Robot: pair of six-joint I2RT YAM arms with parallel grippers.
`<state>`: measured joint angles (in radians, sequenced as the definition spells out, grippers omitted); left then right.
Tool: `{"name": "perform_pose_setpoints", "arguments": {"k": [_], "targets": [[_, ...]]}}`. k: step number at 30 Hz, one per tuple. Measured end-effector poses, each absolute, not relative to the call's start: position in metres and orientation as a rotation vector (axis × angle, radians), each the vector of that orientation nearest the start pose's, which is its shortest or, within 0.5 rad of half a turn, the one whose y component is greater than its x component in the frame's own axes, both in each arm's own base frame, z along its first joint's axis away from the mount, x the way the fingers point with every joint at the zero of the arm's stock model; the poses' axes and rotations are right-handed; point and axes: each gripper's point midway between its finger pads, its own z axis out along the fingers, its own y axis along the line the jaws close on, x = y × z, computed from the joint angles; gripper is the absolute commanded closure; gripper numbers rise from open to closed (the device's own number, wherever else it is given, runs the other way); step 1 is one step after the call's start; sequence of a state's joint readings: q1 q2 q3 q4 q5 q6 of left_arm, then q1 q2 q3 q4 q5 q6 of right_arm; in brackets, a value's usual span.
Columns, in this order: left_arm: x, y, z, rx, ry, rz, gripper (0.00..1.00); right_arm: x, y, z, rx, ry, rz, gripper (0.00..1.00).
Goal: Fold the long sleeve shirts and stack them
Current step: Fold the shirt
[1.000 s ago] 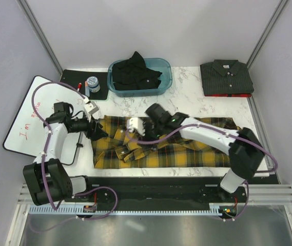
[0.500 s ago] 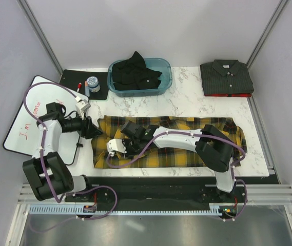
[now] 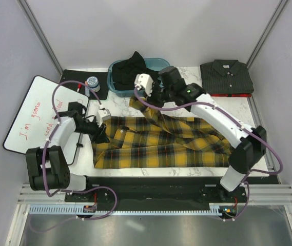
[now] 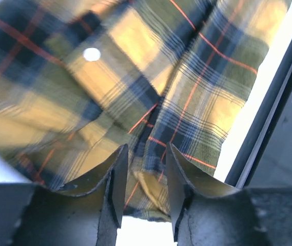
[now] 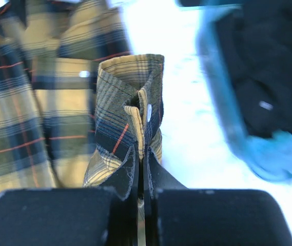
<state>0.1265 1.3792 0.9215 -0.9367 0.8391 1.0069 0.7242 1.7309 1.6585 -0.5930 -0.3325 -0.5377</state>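
The yellow-and-black plaid shirt (image 3: 156,148) lies spread across the table's middle. My right gripper (image 3: 141,95) is shut on its sleeve cuff (image 5: 130,92) and holds it raised near the blue bin (image 3: 163,84). In the right wrist view the cuff is pinched between the closed fingers of the right gripper (image 5: 141,159). My left gripper (image 3: 101,134) sits at the shirt's left edge. Its jaws (image 4: 146,154) stand apart with nothing between them. A black shirt (image 3: 135,74) is heaped in the bin. A charcoal shirt (image 3: 226,77) lies folded at the back right.
A whiteboard (image 3: 33,115) with red writing lies to the left. A black mat with a small jar (image 3: 92,83) sits beside the bin. A black strip (image 3: 161,184) runs along the table's near edge. Grey walls close in both sides.
My right gripper shut on the cuff and carried the sleeve from the shirt's left front up toward the bin. My left gripper came down toward the shirt's edge, its jaws narrowing.
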Motion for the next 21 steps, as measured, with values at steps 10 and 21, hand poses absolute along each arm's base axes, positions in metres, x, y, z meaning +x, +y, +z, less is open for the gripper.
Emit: {"name": "perform_pose_setpoints", "arguments": {"k": [10,21], "targets": [[0.232,-0.098,0.046,1.472,2.220,-0.746,0.64,0.336,0.306,0.269,-1.373,1.736,0.459,1.00],[0.215,-0.081,0.020,1.625,2.282,-0.645,0.58,0.353,0.270,0.274,-1.283,1.808,0.419,1.00]]}}
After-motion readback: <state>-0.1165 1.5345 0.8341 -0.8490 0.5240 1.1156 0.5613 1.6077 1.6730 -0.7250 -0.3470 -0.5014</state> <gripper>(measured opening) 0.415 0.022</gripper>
